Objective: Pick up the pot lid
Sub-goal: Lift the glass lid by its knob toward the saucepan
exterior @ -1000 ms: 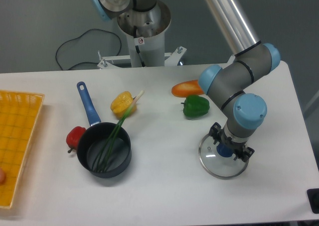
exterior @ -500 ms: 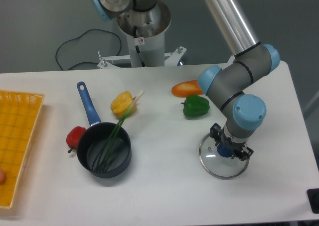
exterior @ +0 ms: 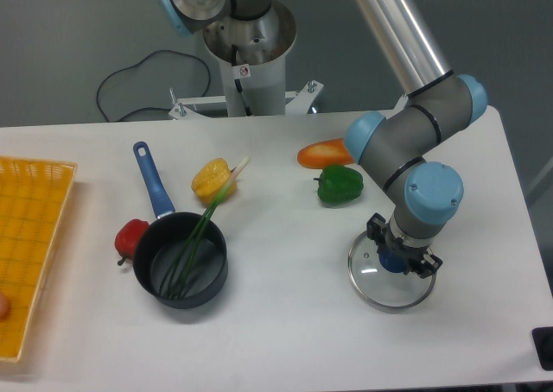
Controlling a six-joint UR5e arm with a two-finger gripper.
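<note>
While angled down from the upper right, held the 2 fingers of the end effector (exterior: 403,247) around the blue knob (exterior: 394,261) of the pot lid (exterior: 378,285), apparently for a central pinch and an even lift. Showed the transparent, metal-rimmed lid at the right of the white desk (exterior: 276,340), knob uppermost, presumably to offer a raised part to grasp. Could not tell from this view whether to call the end effector clenched on the knob or loose about it, with the wrist hiding part of the contact. Appeared to be at the grasping step, calling for a firm squeeze before a straight rise. Risked a tilt or a slip with an off-centre hold, given the wide, smooth disc. Showed, beyond the lid, a green pepper (exterior: 340,185) and an orange carrot (exterior: 323,154), perhaps reason enough to go up before going sideways. Also showed, well to the left, a black pot (exterior: 212,273) with green stalks (exterior: 191,241) slanting out over the rim, probably too long to sit under any cover.
</note>
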